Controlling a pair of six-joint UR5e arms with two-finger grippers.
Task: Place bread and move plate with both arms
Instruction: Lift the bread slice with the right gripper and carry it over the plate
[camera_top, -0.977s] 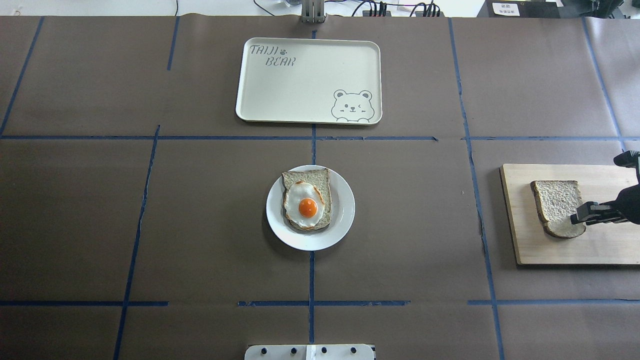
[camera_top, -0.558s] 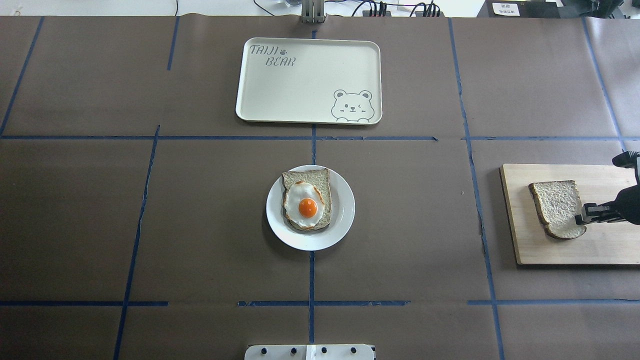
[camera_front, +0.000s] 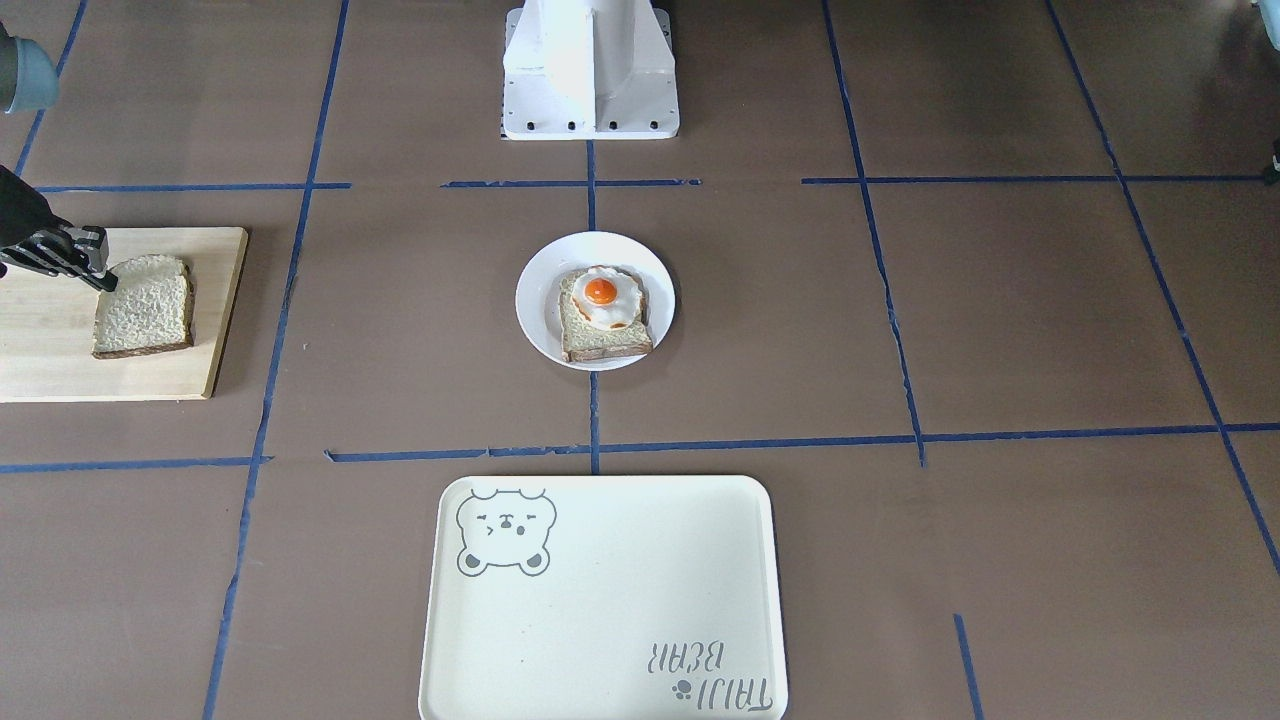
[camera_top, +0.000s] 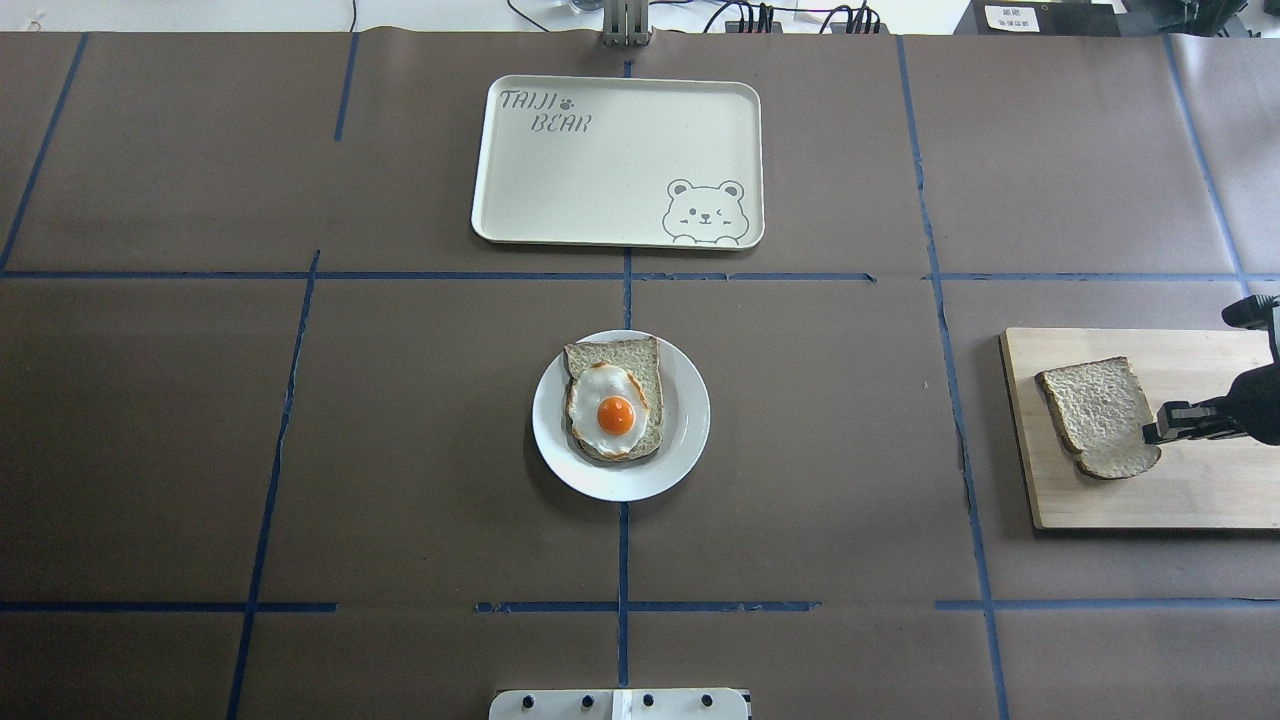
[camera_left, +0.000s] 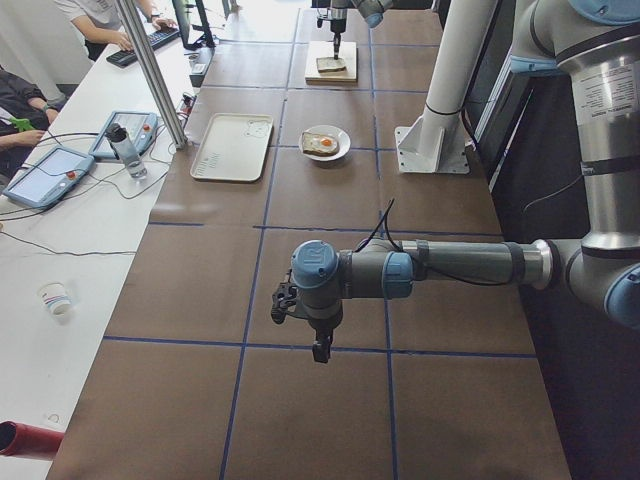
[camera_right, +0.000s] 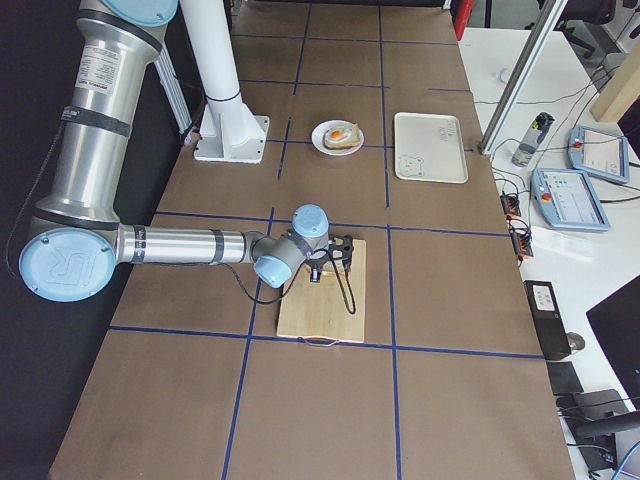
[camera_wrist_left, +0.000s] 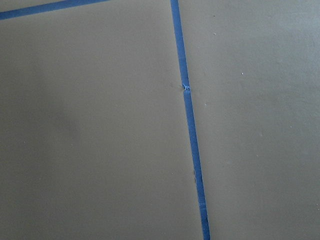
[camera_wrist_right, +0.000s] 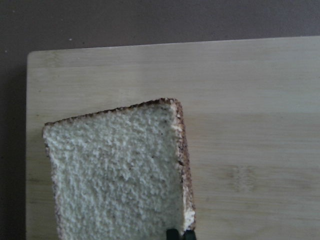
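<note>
The bread (camera_top: 1095, 415) is still on the wooden cutting board (camera_top: 1200, 495). Against a second ago it is showing no larger in your overhead view and is sliding toward the middle of the table (camera_top: 400, 450), with its flat end swinging away from the arm. The right end effector (camera_top: 1155, 432) is gripping the slice, its fingers closed on the crust at a corner near the rounded end. The right wrist view is catching the fingertips (camera_wrist_right: 173, 233) at that edge. I am reading this as the pick taking hold and the carry to the plate (camera_top: 690, 420) just beginning. The plate is sitting at the table's centre, well apart from the board, and is already bearing the egg-topped slice (camera_top: 615, 410). The cream bear tray (camera_top: 600, 190) is lying beyond it. Only flat blue tape lines are lying between board and plate, so the thin corner pinch is worrying me more than the route, since the slice may sag or tear. The left end effector (camera_left: 318, 350) is hanging over the table well away from all of this, and I cannot tell whether it is open or closed.
</note>
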